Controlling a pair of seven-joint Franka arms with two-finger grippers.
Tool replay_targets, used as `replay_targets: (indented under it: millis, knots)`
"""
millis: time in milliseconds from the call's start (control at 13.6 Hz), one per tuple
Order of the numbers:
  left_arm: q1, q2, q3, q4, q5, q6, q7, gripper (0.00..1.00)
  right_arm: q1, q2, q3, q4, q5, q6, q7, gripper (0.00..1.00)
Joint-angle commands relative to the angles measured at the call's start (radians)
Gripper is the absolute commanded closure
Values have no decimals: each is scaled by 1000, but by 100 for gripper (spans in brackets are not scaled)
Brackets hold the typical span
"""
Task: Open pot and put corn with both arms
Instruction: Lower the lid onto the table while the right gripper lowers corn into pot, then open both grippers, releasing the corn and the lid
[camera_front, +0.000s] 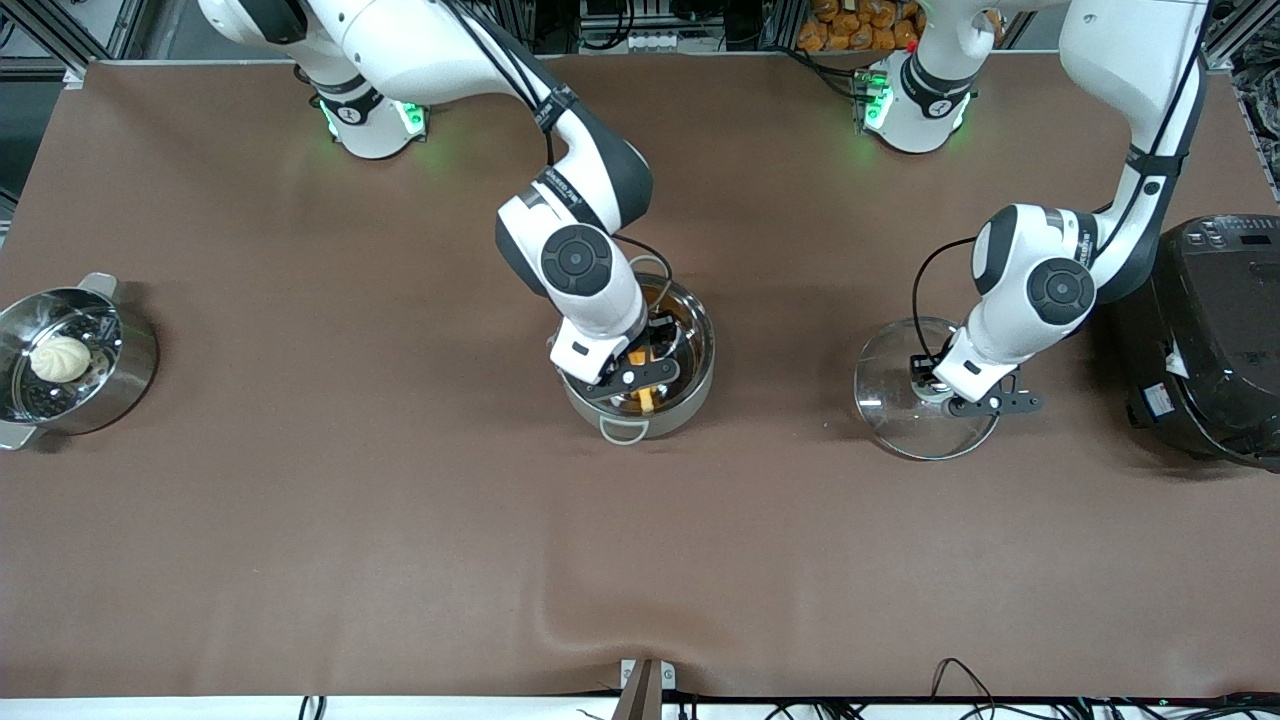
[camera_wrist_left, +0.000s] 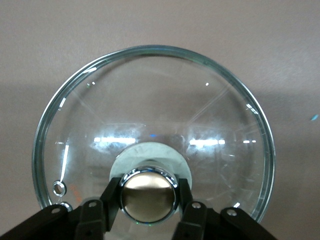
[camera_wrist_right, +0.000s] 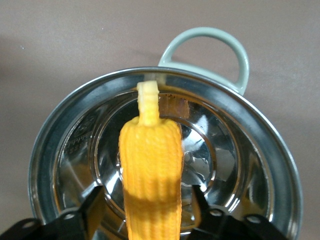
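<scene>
Pot (camera_front: 690, 385): stainless steel, uncovered, near the middle of the surface (camera_front: 400, 520), roughly midway between the robots' edge and the camera edge. Lid off, so the mouth is free to take the corn from above.

Corn (camera_wrist_right: 150, 170): yellow-orange cob, loose between the open fingers (camera_wrist_right: 82, 220) of the right claw (camera_wrist_right: 150, 227), pale stalk end pointing away from the claw, over the pot's mouth and possibly already within the rim. No longer gripped, apparently so that the cob can go down inside the walls. Now being released; contact with the pot's bottom cannot be judged.

Right claw: opening around the corn, over the pot's opening, reaching in from the robots' edge.

Glass lid (camera_front: 900, 420): clear, metallic knob (camera_wrist_left: 148, 194), lying on the surface beside the pot toward the left arm's end, near the black cooker (camera_front: 1215, 340). Parked apart, likely to clear the right arm's approach.

Left claw (camera_wrist_left: 148, 200): fingers close on either side of the knob; grip pressure cannot be confirmed.

Steamer pot with white bun (camera_front: 60, 358): at the right arm's end, not involved.
</scene>
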Motion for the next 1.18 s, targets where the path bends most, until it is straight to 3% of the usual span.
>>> replay_targets:
  millis: [0,221,294,368,441,515,662,809,1103]
  knots:
    - [18,-7,-12,-17,18,18,13,100,18,14,-12,8,-19,2,79,0]
    - [31,14,-12,-3,16,18,5,87,2,-1,-12,3,-17,-8,70,0]
    - [37,22,-14,5,16,18,5,77,-12,-9,-15,1,-17,-12,67,0]
    - [36,25,-12,11,16,18,2,59,-40,-30,-15,1,-16,-33,64,0]
    - [36,24,-14,20,16,15,4,24,-69,-58,-13,3,-14,-81,61,0]
    - [36,16,-12,34,16,14,16,0,-105,-88,-13,4,-7,-115,32,0]
    - [34,-27,-14,86,18,-41,8,0,-165,-147,-15,1,-14,-216,-78,0]
    - [36,-102,-15,194,16,-203,10,0,-257,-202,-15,-20,-16,-279,-196,0]
    - [30,-121,-21,573,4,-671,10,0,-450,-387,-17,-276,-29,-282,-397,0]
